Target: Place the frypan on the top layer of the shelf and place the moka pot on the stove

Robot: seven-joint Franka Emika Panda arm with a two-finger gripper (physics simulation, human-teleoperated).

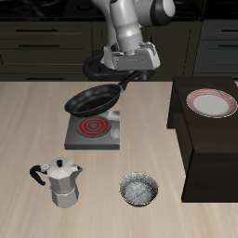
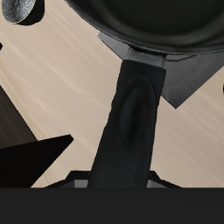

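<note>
Place: a simulated kitchen.
Backdrop: dark cabinet fronts (image 1: pixel 37 42) at 12 o'clock.
Cookware: stove (image 1: pixel 93 130), moka pot (image 1: pixel 61 182), frypan (image 1: pixel 93 98).

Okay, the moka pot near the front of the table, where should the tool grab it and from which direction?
Probably from above. The moka pot stands upright and apart from the stove and the metal bowl. Its black side handle sticks out clear of the faceted body, so closing on that handle looks easiest. The tool is shut on the frypan handle now.
</note>
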